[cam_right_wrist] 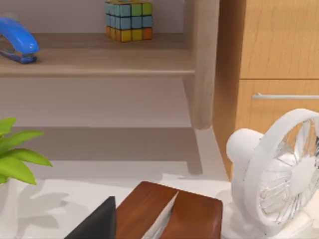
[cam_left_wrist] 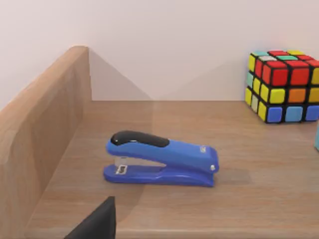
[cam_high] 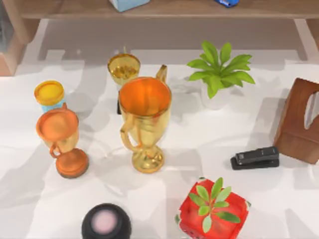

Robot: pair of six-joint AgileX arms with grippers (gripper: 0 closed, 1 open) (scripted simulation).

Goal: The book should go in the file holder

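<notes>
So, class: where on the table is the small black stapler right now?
In the top view the black stapler lies on the table's right side, just left of the brown wooden box and up-right of the red-potted plant.

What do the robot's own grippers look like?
The left gripper appears in its wrist view as a plain matte black, angular wedge with straight edges; the right gripper looks the same in its own. No cables, labels or markings are visible on either piece.

The top view looks down at a slant, close over the white table (cam_high: 199, 144). The left wrist view faces the wooden shelf (cam_left_wrist: 249, 189) closely, level with the blue stapler (cam_left_wrist: 162, 159). The right wrist view looks across the table's back, showing another blue stapler (cam_right_wrist: 15, 42) upper left.
</notes>
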